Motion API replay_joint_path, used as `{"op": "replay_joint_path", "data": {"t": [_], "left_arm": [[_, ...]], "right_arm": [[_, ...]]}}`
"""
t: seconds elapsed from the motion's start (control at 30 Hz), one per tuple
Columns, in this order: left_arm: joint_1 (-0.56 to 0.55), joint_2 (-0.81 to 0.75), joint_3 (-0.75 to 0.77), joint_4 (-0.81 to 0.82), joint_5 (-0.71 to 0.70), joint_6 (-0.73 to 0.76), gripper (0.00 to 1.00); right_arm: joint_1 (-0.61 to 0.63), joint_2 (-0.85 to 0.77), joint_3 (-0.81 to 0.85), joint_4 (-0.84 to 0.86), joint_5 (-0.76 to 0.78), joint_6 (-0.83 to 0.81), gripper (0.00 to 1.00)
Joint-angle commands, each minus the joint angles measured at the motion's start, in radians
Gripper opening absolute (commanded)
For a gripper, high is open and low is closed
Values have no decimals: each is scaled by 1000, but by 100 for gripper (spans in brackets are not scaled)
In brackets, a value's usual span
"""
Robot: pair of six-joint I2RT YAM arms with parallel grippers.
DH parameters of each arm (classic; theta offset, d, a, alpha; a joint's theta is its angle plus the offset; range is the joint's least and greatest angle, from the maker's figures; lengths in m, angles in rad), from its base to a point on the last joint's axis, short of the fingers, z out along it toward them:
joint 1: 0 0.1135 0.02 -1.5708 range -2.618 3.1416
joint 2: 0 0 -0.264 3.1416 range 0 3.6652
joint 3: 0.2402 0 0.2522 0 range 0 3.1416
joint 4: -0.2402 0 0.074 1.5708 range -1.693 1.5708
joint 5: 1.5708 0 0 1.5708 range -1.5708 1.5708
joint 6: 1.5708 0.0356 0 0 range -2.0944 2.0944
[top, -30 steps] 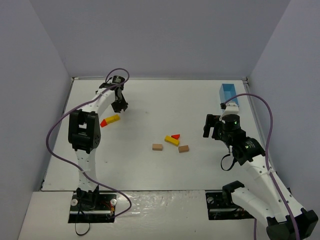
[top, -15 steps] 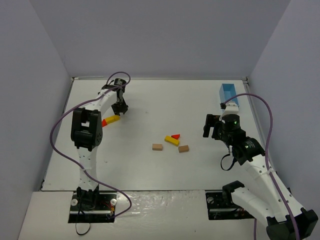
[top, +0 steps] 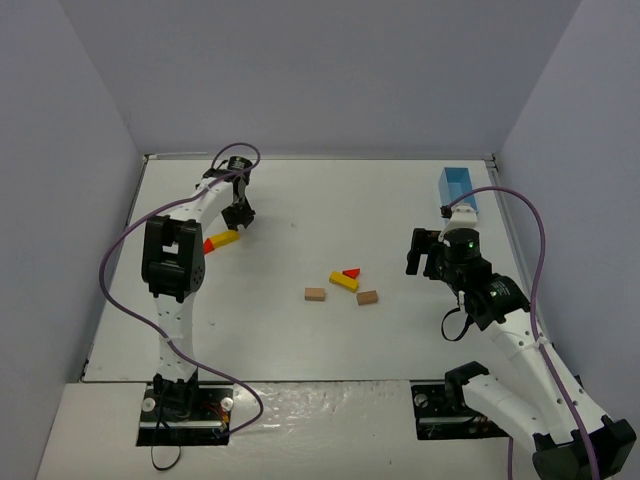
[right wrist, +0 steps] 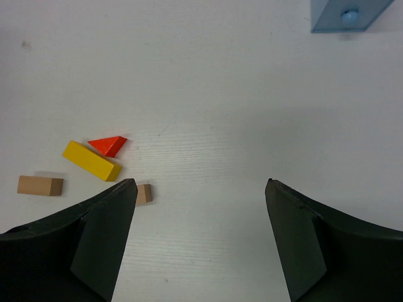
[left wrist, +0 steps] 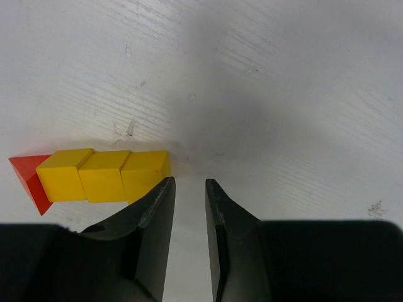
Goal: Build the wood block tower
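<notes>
A row of yellow blocks [left wrist: 104, 175] with a red wedge [left wrist: 28, 176] at its left end lies flat on the white table, at the far left in the top view [top: 224, 238]. My left gripper [left wrist: 187, 182] is just right of the row's end, jaws a narrow gap apart and empty; in the top view it [top: 238, 213] is just beyond the row. In the middle lie a yellow bar [top: 343, 281], a red wedge [top: 351, 272] and two tan blocks [top: 316, 294] [top: 367, 297]. My right gripper [right wrist: 198, 182] is wide open and empty, to their right. No blocks are stacked.
A light-blue box [top: 457, 186] stands at the far right, also at the top of the right wrist view [right wrist: 349, 14]. Grey walls close in the table [top: 300, 340] on three sides. The left arm's cable loops over the left side.
The left arm's elbow and gripper have barely moved; the gripper is still beside the yellow row. The blocks and the right arm have not moved.
</notes>
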Motion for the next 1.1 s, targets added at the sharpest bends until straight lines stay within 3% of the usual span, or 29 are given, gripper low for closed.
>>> {"op": "replay_joint_path", "data": {"t": [0.0, 0.47, 0.63, 0.83, 1.07], "left_arm": [[11, -29, 46, -23, -27, -16, 23], [2, -76, 73, -23, 4, 14, 24], [-27, -196, 83, -22, 53, 82, 24], [-41, -406, -22, -19, 86, 149, 24], [-37, -700, -284, -12, 80, 271, 24]], "right_arm": [[-1, 7, 6, 53, 4, 3, 80], [-1, 15, 7, 53, -7, -1, 80], [-1, 92, 25, 56, -117, -32, 80], [10, 251, 78, 66, -246, -45, 80], [137, 472, 170, 122, -211, -52, 79]]}}
